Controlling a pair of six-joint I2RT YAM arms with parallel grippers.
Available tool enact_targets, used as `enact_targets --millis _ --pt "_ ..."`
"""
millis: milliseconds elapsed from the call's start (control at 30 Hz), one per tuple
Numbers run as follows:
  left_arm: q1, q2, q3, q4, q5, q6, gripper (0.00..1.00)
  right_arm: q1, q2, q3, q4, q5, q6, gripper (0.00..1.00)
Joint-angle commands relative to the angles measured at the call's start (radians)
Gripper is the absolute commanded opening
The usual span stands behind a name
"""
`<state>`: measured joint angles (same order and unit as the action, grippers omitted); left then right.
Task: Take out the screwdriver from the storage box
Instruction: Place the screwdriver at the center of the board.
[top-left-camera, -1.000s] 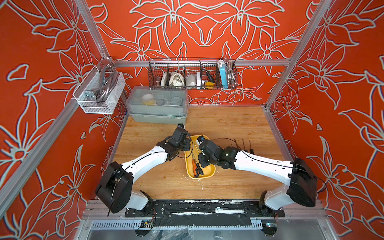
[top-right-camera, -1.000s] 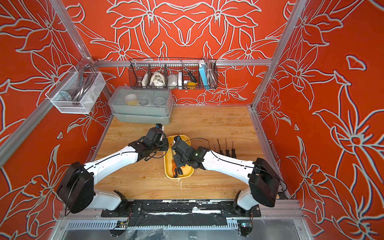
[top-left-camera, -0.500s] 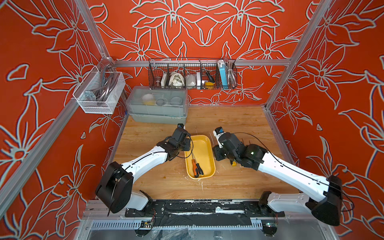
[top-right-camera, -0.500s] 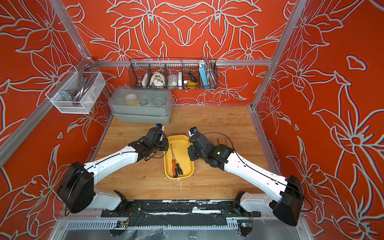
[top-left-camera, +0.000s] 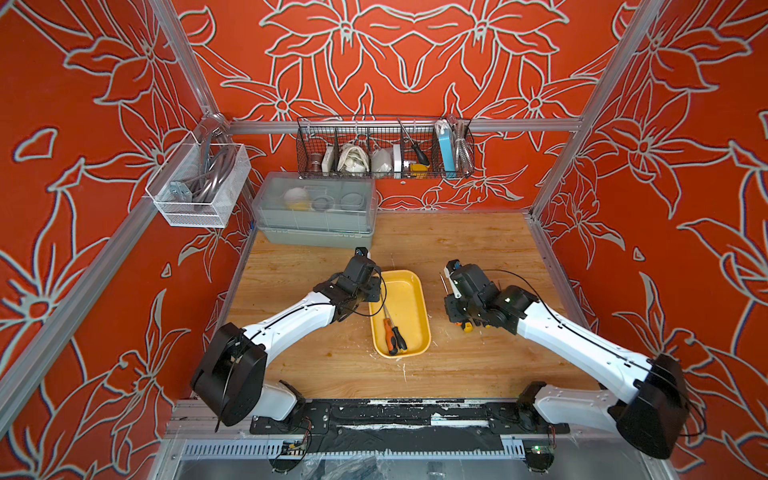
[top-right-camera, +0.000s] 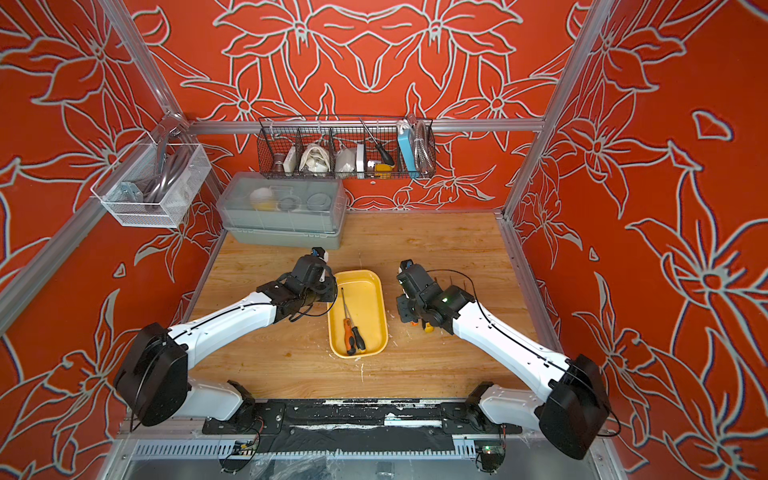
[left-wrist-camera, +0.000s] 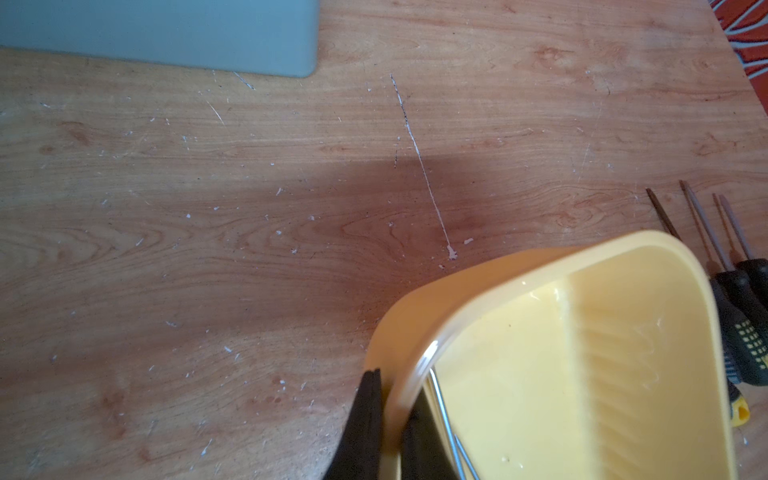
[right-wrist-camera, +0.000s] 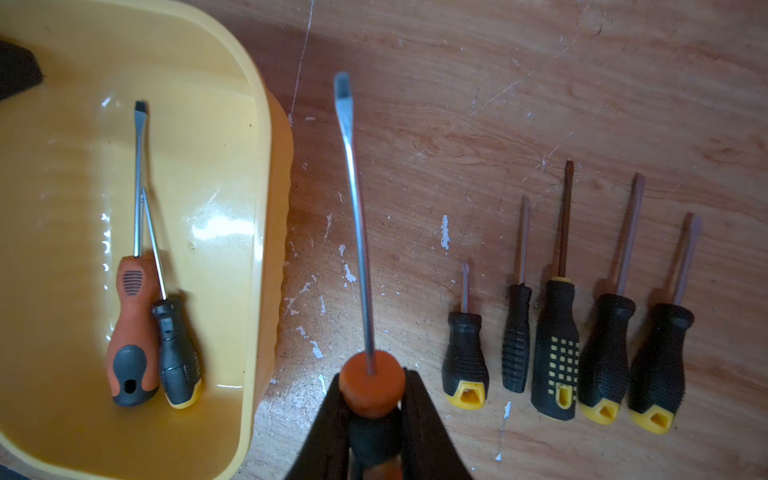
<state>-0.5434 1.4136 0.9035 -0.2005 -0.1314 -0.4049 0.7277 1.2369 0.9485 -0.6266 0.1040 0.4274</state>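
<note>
The storage box (right-wrist-camera: 216, 124) is yellow plastic, smooth and glossy, with bright reflections on its inside. The table (left-wrist-camera: 208, 208) is matt wood with clear grain, scratched and spotted with white flecks. The screwdriver (right-wrist-camera: 371, 388) held beside the box has a polished metal shaft and a matt orange collar. The five screwdrivers (right-wrist-camera: 557, 349) lying on the wood have black handles with a rough, dotted grip. The grey box (left-wrist-camera: 166, 33) looks like matt plastic.

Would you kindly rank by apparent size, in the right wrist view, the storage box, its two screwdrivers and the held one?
1. storage box
2. orange-handled screwdriver in the box
3. black-handled screwdriver beside it
The held screwdriver looks the longest of the three, but it sits nearest the camera, so I leave it unranked.
</note>
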Motion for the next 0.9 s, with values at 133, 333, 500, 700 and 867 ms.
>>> enact_targets --millis 133,333,500,700,867 --pt "-0.002 -0.003 0.030 0.011 0.013 -0.011 0.00 -0.021 0.098 -0.036 0.072 -0.037 -0.018 0.00" --pt "-0.003 -0.005 0.028 0.015 0.015 -0.013 0.00 -0.044 0.148 -0.069 0.097 -0.045 -0.010 0.00" --pt "-0.002 -0.004 0.029 0.016 0.016 -0.012 0.00 -0.078 0.205 -0.068 0.108 -0.075 -0.020 0.00" --pt "-0.002 -0.010 0.027 0.016 0.013 -0.011 0.00 -0.097 0.272 -0.063 0.142 -0.104 -0.027 0.00" --pt "-0.003 -0.009 0.026 0.017 0.013 -0.013 0.00 -0.105 0.309 -0.058 0.154 -0.115 -0.034 0.00"
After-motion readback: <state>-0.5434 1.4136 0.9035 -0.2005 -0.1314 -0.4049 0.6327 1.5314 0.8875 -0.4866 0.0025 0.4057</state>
